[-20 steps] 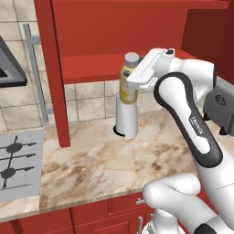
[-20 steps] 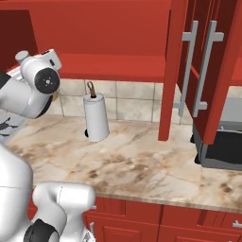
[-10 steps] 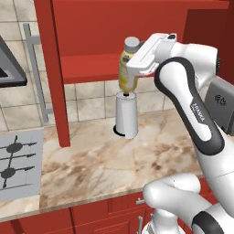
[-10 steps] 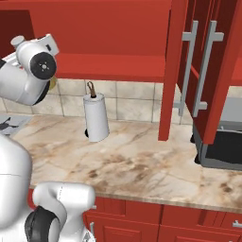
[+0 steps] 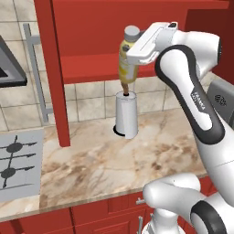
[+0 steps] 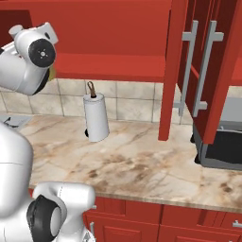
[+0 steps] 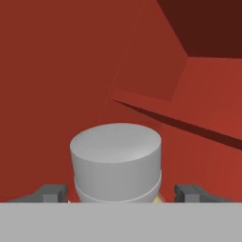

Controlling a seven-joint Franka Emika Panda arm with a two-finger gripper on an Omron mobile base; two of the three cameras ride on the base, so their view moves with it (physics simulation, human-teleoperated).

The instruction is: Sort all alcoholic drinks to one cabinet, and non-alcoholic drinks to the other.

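Note:
My gripper (image 5: pixel 131 54) is shut on a pale-yellow juice bottle (image 5: pixel 127 64) with a grey-white cap, holding it upright above and to the left of the paper towel roll and in front of the red shelf (image 5: pixel 91 68) of an open wall cabinet. That cabinet's door (image 5: pixel 51 68) stands open at the left, with one silver bar handle (image 5: pixel 39 77) beside it. In the hand view the bottle's cap (image 7: pixel 116 158) sits between my fingertips (image 7: pixel 51 193), facing the red cabinet interior. A sliver of the juice bottle (image 6: pixel 51 73) peeks from behind my hand. Another cabinet with two silver handles (image 6: pixel 198 71) hangs at the right.
A white paper towel roll (image 5: pixel 125 114) stands on the marble counter (image 5: pixel 137 155) below and to the right of the bottle. A stove top (image 5: pixel 18 160) lies at the left, under a dark hood (image 5: pixel 9 68). A black appliance (image 6: pixel 222 146) sits on the counter's right end.
My arm has lifted the juice bottle a little higher. The jaws have held the same width.

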